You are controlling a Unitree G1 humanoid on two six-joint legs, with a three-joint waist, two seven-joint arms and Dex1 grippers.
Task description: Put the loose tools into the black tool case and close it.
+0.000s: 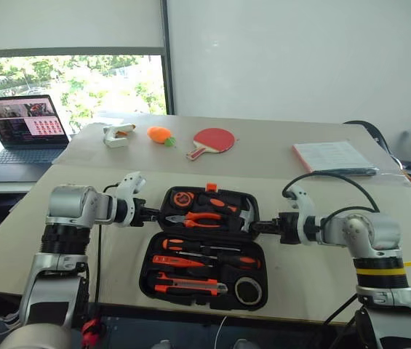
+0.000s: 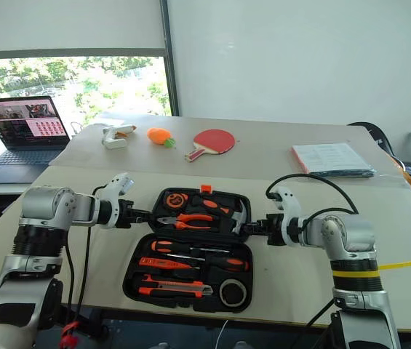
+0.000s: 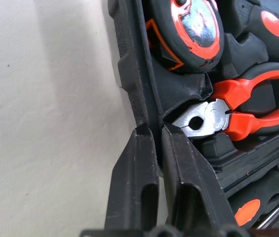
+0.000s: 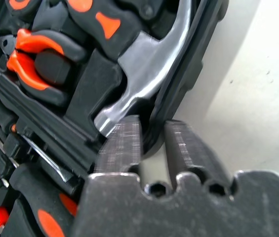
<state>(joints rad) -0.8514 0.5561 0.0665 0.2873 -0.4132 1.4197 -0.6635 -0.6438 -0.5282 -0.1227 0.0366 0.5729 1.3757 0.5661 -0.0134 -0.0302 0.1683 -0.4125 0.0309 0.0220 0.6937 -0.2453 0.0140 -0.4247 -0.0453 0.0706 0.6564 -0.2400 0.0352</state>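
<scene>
Room: pale tabletop under a bright window and a white wall, with the work laid out on the near part of the table [image 1: 321, 283].
Far left: laptop [image 1: 23, 131] open on a side desk, well apart from the job.
Far table: a white object, a small orange thing and a red paddle [image 1: 212, 139] in a row, papers [image 1: 334, 156] to the far right.
Left gripper [image 3: 160, 136]: my fingers [image 3: 132, 177] are pinched together on the left rim of the lid half, one inside the wall, one outside.
Black tool case [image 1: 190, 291]: lies open flat at the near centre of the table, lid half farther from me, base half nearer.
Lid half: tape measure [image 1: 182, 198], pliers [image 1: 198, 218] and hammer [image 4: 149, 74] sit in their slots.
Loose tools: screwdrivers [image 1: 205, 254], utility knife [image 1: 190, 286] and tape roll [image 1: 248, 291] all appear seated in the base half.
Right gripper [image 4: 151, 133]: clamped the same way on the lid's right rim, beside the hammer head.
Step in hand: loading looks done; I judge this the start of closing.
Next move: lift both sides evenly, swing the lid toward me over the base, keep the grip from slipping, then press until the orange latch [image 1: 211, 187] catches.
</scene>
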